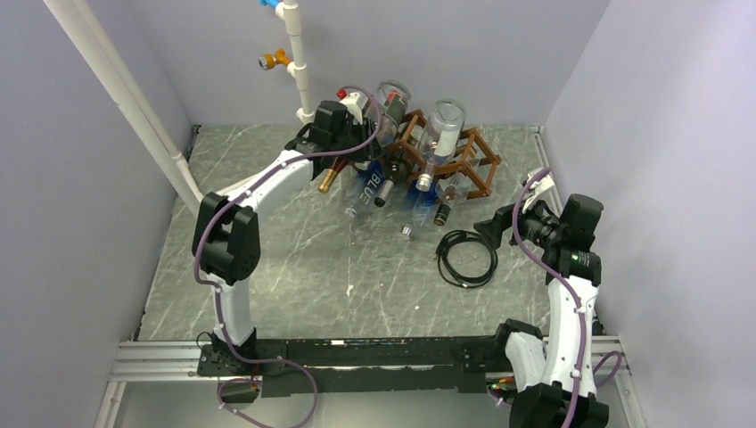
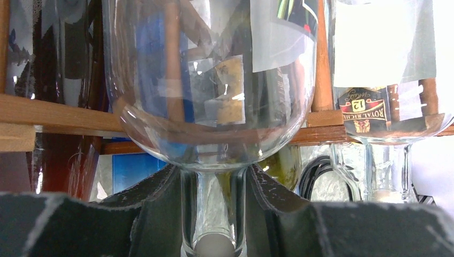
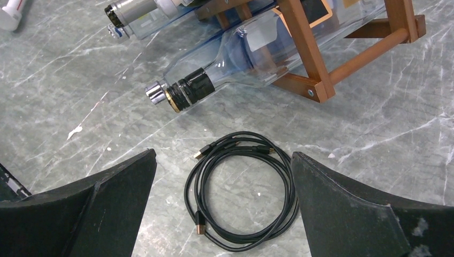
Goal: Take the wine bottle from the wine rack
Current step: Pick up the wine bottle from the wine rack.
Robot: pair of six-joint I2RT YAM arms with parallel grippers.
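Note:
The brown wooden wine rack [image 1: 471, 162] stands at the back of the table with several bottles in its cells. My left gripper [image 1: 361, 122] is at the rack's upper left. In the left wrist view its jaws [image 2: 214, 179] are shut on the neck of a clear glass wine bottle [image 2: 214, 80], whose rounded shoulder fills the view above the fingers. The bottle's base [image 1: 392, 94] points up and back, and its body still lies among the rack's wooden bars [image 2: 53, 115]. My right gripper [image 1: 496, 228] hangs open and empty right of the rack [image 3: 313, 59].
A coiled black cable [image 3: 241, 193] lies on the table under my right gripper [image 3: 222, 155]. A clear bottle with a black collar [image 3: 225, 75] juts from the rack's lower row. Other bottle necks [image 1: 328, 183] stick out toward the front. A white pipe [image 1: 299, 62] stands behind.

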